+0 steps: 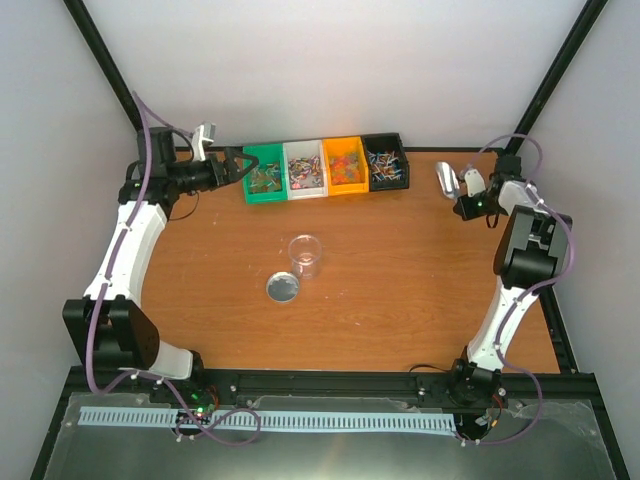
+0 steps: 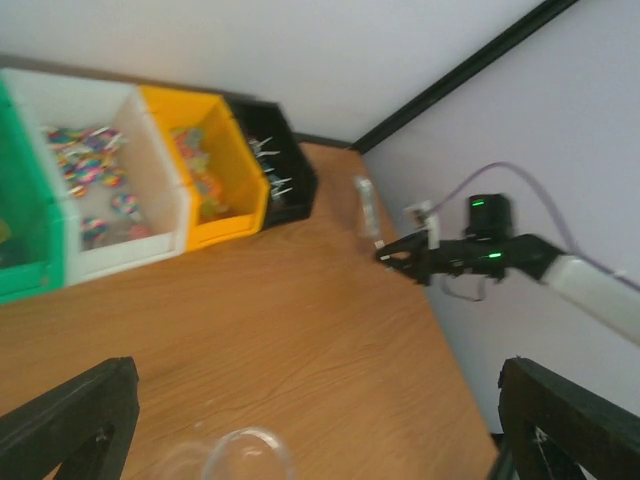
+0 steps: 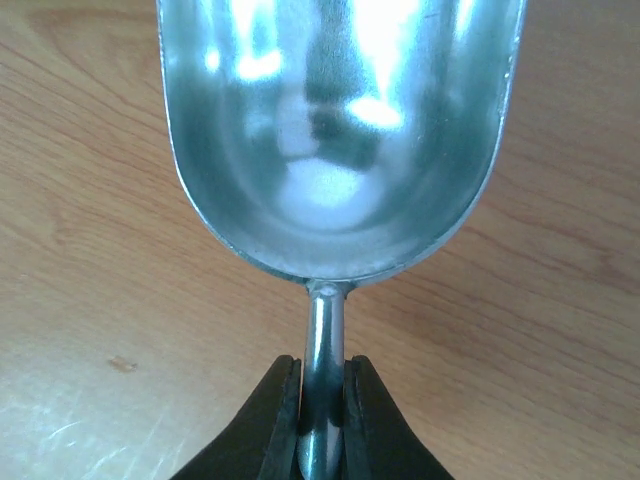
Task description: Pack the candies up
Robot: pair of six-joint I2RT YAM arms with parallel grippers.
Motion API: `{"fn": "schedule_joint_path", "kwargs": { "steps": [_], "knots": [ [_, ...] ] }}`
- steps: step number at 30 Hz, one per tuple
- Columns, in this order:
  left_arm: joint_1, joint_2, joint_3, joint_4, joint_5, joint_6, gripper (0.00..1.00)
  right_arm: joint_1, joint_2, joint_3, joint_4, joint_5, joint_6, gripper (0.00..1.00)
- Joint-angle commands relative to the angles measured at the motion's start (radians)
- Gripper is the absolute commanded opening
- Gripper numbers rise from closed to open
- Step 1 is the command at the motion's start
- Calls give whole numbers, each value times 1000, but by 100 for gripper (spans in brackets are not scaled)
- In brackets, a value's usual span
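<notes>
My right hand (image 3: 322, 402) is clenching a scoop (image 3: 335, 150) right of the candies (image 1: 305, 176); my left hand (image 1: 239, 165) is hanging released beside them.

Top cam, high behind arm bases (image 1: 470, 385), looks down on whole brown wooden table (image 1: 400, 270). L wrist cam faces out past left gripper (image 2: 318, 380) to coloured plastic bins (image 2: 120, 255) ahead, shared w/ top view. R wrist cam: tight close-up, silver metal scoop (image 3: 340, 130) just ahead of right gripper (image 3: 322, 380).
</notes>
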State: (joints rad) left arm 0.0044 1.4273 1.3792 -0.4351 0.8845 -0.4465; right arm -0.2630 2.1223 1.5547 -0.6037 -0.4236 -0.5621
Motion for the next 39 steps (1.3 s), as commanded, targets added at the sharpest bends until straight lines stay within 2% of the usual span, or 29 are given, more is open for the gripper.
{"fn": "schedule_joint_path", "kwargs": {
  "steps": [1,5,10,18,23,26,31,39],
  "knots": [
    [1,20,27,-158,-146,224,100,9,-120,24,-71,-17,-39,3],
    [0,21,16,-191,-193,354,100,54,-221,17,-177,-23,-113,3],
    [0,25,40,-294,-125,568,100,174,-359,-6,-320,-58,-205,3],
    [-10,31,125,-529,-12,952,100,491,-515,-86,-433,-48,-246,3],
    [-24,50,165,-658,-26,1125,100,702,-551,-136,-435,2,-240,3],
    [-93,60,174,-758,-79,1234,97,794,-558,-153,-431,17,-229,3],
    [-185,51,114,-719,-128,1261,91,914,-568,-166,-427,23,-210,3],
    [-332,50,36,-639,-180,1245,74,1002,-570,-146,-439,15,-184,3]
  ]
}}
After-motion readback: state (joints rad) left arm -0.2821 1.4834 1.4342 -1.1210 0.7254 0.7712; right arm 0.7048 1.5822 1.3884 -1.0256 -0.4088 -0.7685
